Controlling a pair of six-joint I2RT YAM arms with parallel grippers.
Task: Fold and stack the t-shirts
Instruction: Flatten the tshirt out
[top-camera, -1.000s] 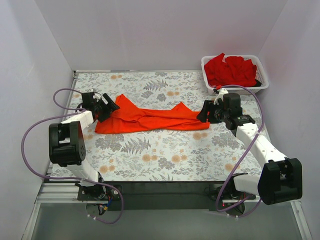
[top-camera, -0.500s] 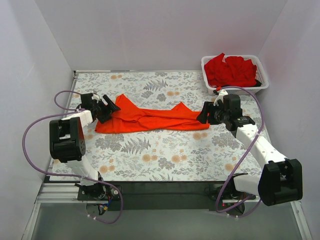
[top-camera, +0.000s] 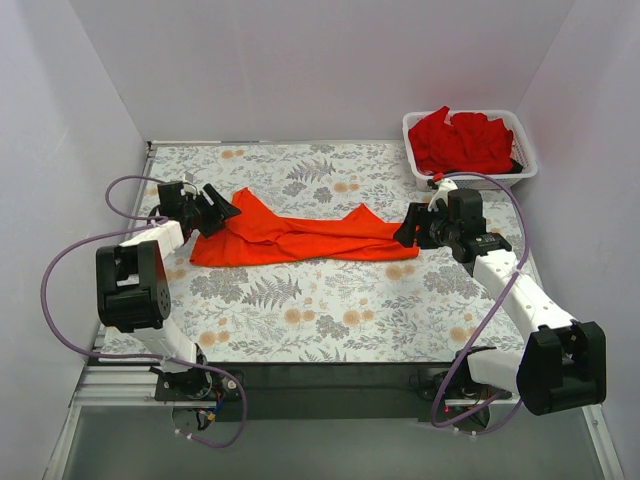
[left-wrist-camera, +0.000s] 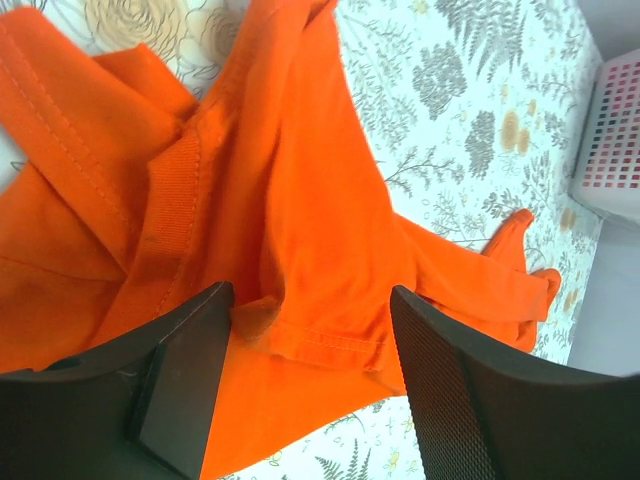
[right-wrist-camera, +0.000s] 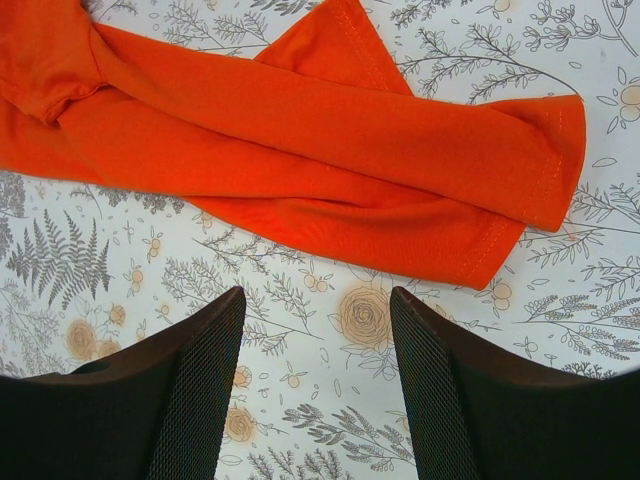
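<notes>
Basket sits at the far right corner of the table; inside it is a heap of red shirts, bunched and rising above the rim. A corner of the basket's mesh wall also shows at the right edge of the left wrist view. The orange shirt is outside the basket, lying on the table as a long rumpled band running left to right between the two arms. Left gripper is at the shirt's left end; its wrist view has the fingers spread, with orange cloth lying in the gap and a hemmed fold just ahead, but nothing pinched. Right gripper is at the shirt's right end; its fingers are also spread, over bare table, with the shirt's hemmed end just beyond the tips and not touching them. Compared with a second ago, the left gripper has risen slightly and partly closed. The right gripper, the shirt's outline and the basket's load look unchanged.
</notes>
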